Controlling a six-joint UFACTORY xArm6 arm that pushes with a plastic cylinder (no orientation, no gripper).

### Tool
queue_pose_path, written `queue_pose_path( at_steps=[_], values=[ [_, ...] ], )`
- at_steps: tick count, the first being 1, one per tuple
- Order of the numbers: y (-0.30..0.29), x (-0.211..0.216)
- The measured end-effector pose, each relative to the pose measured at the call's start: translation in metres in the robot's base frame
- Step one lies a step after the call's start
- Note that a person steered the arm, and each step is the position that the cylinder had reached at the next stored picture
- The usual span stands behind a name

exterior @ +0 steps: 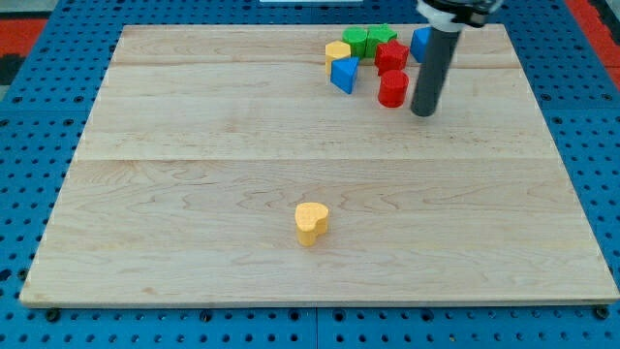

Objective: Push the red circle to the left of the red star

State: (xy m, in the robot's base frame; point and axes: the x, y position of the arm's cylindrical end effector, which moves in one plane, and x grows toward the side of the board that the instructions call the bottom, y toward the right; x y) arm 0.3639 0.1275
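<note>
Wooden board (242, 145) seen from above at a slant, laid on a blue perforated surface (29, 145). My tip (422, 112) is the lower end of a straight dark rod (433, 68) that comes down from the view's top right; no jaws or fingers are carried, so nothing is held or clamped by it. The tip is set on the board just to the view's right of the red circle (392, 88), very near it, though contact cannot be judged. The red star (391, 55) is found above and to the left of the tip, directly above the red circle and close against it. Further left of the tip, a blue block (344, 74), a yellow block (337, 50), a green block (356, 41) and a green star (381, 37) are clustered. Another blue block (420, 42) is partly hidden behind the rod. A yellow heart (311, 222) is placed alone, well apart, far below and to the left of the tip
</note>
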Motion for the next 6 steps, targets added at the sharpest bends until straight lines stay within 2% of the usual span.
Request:
queue_pose_path(
  at_steps=[1,2,3,6],
  values=[
    [-0.026,-0.029],
    [-0.011,-0.033],
    [0.086,-0.011],
    [0.089,-0.011]
  ],
)
